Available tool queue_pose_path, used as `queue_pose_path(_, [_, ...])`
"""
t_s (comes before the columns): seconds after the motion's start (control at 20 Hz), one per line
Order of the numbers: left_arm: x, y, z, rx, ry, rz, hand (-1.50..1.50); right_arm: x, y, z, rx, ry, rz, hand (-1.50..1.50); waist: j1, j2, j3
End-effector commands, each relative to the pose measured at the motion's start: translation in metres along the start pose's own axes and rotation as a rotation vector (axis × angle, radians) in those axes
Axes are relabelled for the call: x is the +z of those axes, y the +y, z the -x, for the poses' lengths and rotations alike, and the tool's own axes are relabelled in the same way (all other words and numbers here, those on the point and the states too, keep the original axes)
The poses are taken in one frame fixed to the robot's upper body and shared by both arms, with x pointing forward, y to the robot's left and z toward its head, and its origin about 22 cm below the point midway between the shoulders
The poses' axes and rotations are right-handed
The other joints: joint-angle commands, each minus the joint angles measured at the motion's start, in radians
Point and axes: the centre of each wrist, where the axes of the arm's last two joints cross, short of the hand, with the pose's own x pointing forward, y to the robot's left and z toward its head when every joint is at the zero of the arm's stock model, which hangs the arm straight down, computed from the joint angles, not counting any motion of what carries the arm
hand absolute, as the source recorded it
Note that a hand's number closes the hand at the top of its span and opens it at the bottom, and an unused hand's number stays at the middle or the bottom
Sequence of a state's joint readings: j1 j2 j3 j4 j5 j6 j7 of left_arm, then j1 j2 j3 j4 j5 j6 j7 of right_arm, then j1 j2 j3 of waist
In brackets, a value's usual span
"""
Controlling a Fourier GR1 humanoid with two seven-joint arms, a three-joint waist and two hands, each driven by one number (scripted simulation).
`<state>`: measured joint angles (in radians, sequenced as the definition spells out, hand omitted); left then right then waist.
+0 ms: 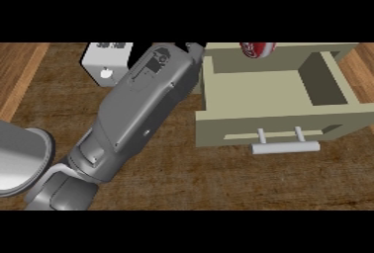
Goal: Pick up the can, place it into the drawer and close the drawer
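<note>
The red can (257,48) shows at the view's top edge, in front of and overlapping the back wall of the open beige drawer (219,111); only its lower part is visible. The drawer's inside holds nothing that I can see, and its bar handle (285,147) faces me. My left forearm (135,113) runs from the lower left up to the top centre, beside the drawer's left wall. Only a dark sliver of the left hand (194,47) shows at the top edge, left of the can; I cannot tell whether it touches the can.
A white box (106,62) stands at the back left, close to the forearm. A grey rounded robot part (18,158) fills the left edge. Lighter wooden strips border the dark wooden counter (219,178) on both sides.
</note>
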<state>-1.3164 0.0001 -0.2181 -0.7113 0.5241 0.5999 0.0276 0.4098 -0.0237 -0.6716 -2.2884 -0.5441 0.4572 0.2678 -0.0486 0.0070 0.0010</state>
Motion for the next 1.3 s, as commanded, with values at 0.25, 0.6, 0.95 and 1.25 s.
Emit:
queue_pose_path(0.25, [0.003,-0.010,0.027,-0.058,0.025,-0.057,1.50,-0.012,0.003,-0.001,-0.014,0.011,-0.044,-1.50,-0.038,0.008,0.001])
queue_pose_path(0.6, [0.001,-0.024,0.017,-0.071,0.070,-0.042,1.50,-0.010,0.002,-0.006,-0.010,-0.010,-0.028,-1.50,-0.035,0.007,0.001])
queue_pose_path(0.95, [0.006,-0.013,0.047,-0.140,0.063,-0.104,-1.50,-0.012,0.010,-0.008,0.000,-0.009,-0.048,-1.50,-0.054,0.012,0.001])
queue_pose_path(1.25, [0.004,-0.014,0.046,-0.154,0.063,-0.128,-1.50,-0.024,0.000,-0.013,-0.009,-0.007,-0.046,-1.50,-0.047,0.013,0.001])
